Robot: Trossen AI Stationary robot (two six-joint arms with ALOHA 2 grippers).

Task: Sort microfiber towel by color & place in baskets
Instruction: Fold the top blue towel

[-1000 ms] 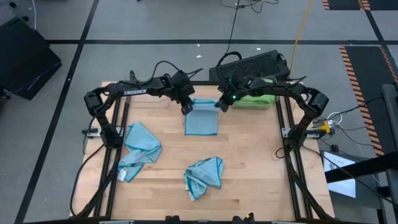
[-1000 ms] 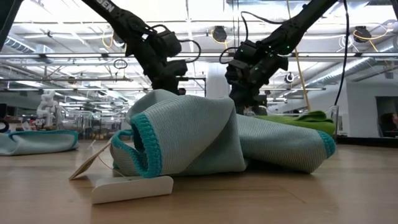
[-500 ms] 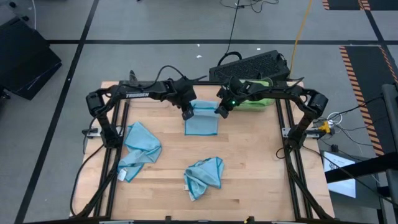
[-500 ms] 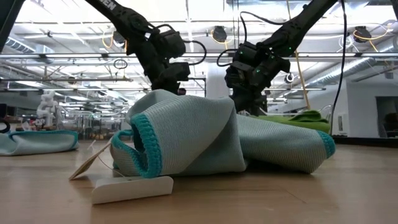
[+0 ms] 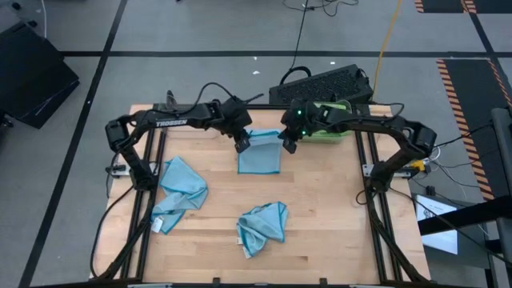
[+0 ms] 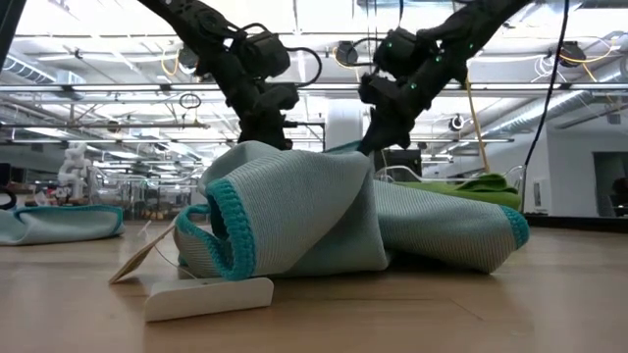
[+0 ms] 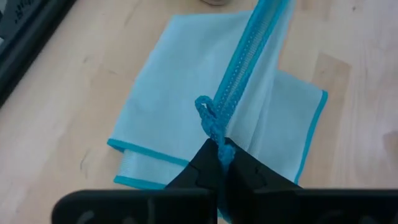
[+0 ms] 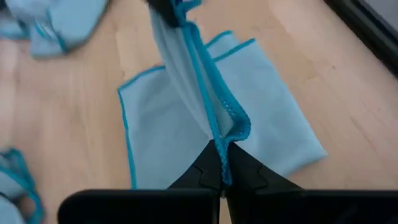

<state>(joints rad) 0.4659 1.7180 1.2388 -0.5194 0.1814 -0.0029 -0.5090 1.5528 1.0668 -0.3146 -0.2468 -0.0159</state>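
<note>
On the wooden table (image 5: 320, 208), nearest the front edge at about 6 o'clock, lies a crumpled light blue towel (image 5: 262, 227) with its teal hem and a paper tag showing in the low view. Toward 8 o'clock sits a second crumpled blue towel (image 5: 178, 194). Past the table's centre, around 12 o'clock, a third blue towel (image 5: 259, 158) lies partly flat while its far edge is lifted off the wood and stretched taut between both arms. The left gripper (image 5: 241, 144) is clamped on that raised hem at the towel's 10 o'clock corner, fingers (image 7: 200, 169) pinched together over the teal edging. The right gripper (image 5: 288, 145) is clamped on the same hem at the 2 o'clock corner, fingers (image 8: 208, 171) tight on the trim. Farther back, near 1 o'clock at the table's rear edge, a green towel (image 5: 326, 128) sits in a clear basket (image 6: 392, 176), just beside a dark keyboard-like object (image 5: 324, 84) off the table
</note>
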